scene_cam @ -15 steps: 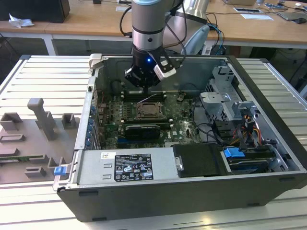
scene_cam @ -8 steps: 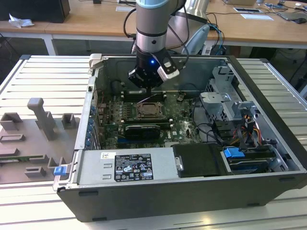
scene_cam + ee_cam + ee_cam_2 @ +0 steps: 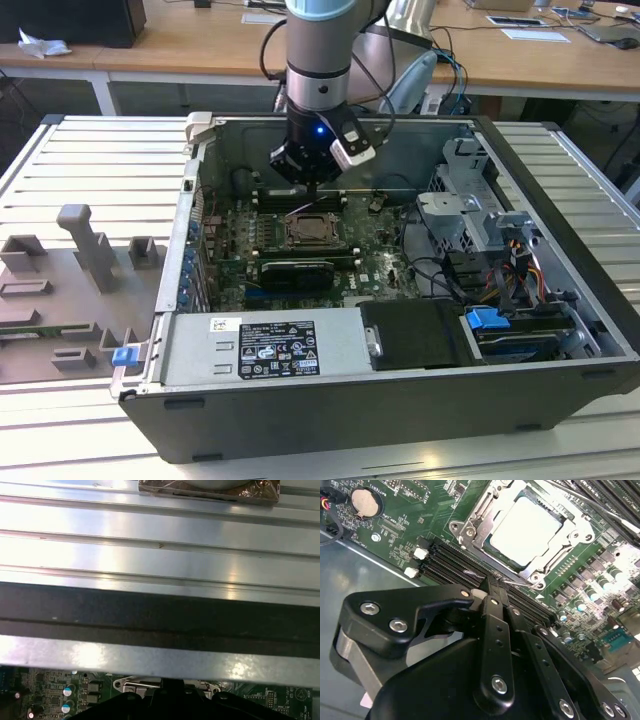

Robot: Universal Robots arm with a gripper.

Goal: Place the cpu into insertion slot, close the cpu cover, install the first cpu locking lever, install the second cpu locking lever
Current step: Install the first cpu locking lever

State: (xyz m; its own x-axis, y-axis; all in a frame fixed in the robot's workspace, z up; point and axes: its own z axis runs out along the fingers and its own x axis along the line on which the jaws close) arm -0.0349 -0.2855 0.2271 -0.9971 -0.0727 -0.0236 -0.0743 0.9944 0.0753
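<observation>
One gripper [image 3: 492, 587], fingers pressed together on nothing, is poised at the far edge of the insertion slot [image 3: 527, 530] — the cpu [image 3: 525, 527] seated, the cpu cover [image 3: 475, 527] lowered; a slipped lever could be left unlatched.

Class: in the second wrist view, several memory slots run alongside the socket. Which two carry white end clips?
The two memory slots lying farthest from the cpu, toward the bare metal case floor; the slots closer to the socket show no white clips.

Wooden desks [image 3: 200, 55] are standing behind a ribbed metal table [image 3: 90, 150], carrying papers [image 3: 535, 34] and, seemingly, cables, under bright light.
</observation>
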